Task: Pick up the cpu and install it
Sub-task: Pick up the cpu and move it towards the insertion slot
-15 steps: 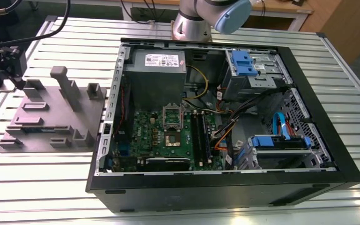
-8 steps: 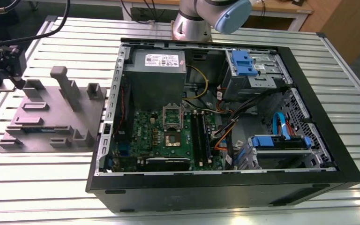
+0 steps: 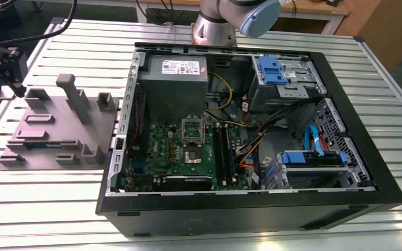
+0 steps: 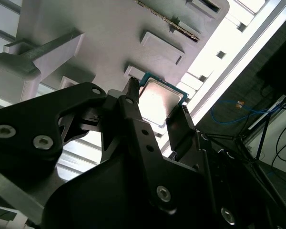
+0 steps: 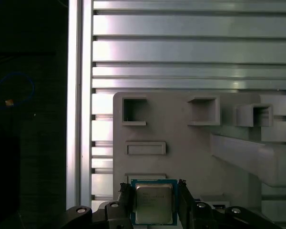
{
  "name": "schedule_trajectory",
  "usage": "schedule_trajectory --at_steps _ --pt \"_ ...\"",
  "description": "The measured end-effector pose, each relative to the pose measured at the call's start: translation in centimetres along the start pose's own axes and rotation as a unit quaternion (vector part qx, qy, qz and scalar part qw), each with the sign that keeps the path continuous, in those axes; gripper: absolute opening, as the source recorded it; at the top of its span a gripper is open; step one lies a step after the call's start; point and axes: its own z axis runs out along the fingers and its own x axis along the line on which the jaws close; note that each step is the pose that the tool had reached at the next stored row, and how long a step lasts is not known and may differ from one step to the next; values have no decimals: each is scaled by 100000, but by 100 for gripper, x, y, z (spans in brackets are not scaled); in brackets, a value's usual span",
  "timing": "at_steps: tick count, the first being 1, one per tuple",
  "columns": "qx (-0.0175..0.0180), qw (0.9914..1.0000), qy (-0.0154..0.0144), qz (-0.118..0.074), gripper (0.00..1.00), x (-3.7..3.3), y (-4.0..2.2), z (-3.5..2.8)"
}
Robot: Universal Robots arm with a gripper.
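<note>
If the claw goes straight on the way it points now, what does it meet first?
Most likely the cpu: it sits right ahead of the claw, on the grey holder plate. Depth is unclear, so they may touch.

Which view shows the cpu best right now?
The first wrist view: the cpu faces the camera squarely, its metal top clear. The second wrist view shows it tilted, partly behind the gripper. In the exterior view it is too small to make out.

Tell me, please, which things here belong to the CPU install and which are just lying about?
Job in hand: cpu, claw, grey fixture tray, motherboard socket.
Lying about: power supply, blue drive bays, memory slots.
</note>
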Motion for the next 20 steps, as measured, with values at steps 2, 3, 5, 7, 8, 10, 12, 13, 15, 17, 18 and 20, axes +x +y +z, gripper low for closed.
schedule_trajectory --at_steps 2,3,5,7,8,10,12,13,15,17,18,20 --pt "4 100000 10 -1 48 0 0 -5" --pt "4 100000 8 1 48 0 0 -7" --pt "2 100000 4 0 48 0 0 -12" --pt "-2 100000 -2 1 48 0 0 -15" --pt "-2 100000 1 2 48 0 1 -17" --pt "3 100000 3 0 48 0 1 -20" --pt "0 100000 3 1 48 0 1 -21" --pt "2 100000 6 0 48 0 1 -22" --pt "0 100000 4 1 48 0 1 -24" --pt "2 100000 5 0 48 0 1 -25" --pt "0 100000 6 -1 48 0 1 -26" --pt "2 100000 6 1 48 0 1 -38"
